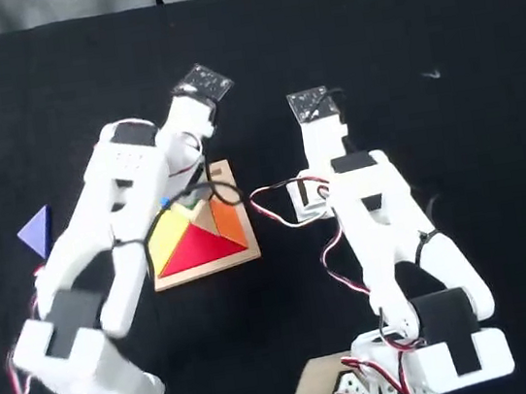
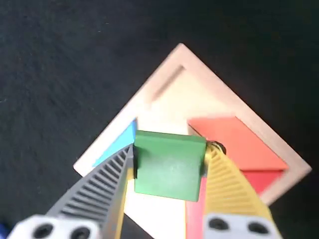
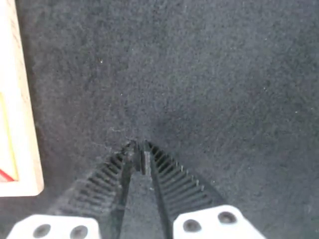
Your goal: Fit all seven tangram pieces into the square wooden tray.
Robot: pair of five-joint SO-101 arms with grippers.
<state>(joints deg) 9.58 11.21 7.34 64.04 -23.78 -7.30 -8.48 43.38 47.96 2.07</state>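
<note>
The square wooden tray (image 1: 243, 251) lies on the black cloth with yellow (image 1: 169, 236), red (image 1: 202, 249) and orange (image 1: 230, 223) pieces in it. My left gripper (image 2: 169, 160) is shut on a green square piece (image 2: 168, 164), held over the tray (image 2: 182, 57) above a bare patch beside the orange piece (image 2: 234, 142) and a light blue piece (image 2: 117, 144). In the high view this arm (image 1: 125, 192) hangs over the tray's far left corner. My right gripper (image 3: 138, 152) is shut on nothing, just above the cloth beside the tray's edge (image 3: 25, 129). A blue triangle (image 1: 35, 230) lies apart at the left.
Loose wires (image 1: 279, 204) hang between the two arms near the tray's right side. A cardboard sheet (image 1: 315, 391) lies at the front edge between the arm bases. Black cloth stretches to the right and the back.
</note>
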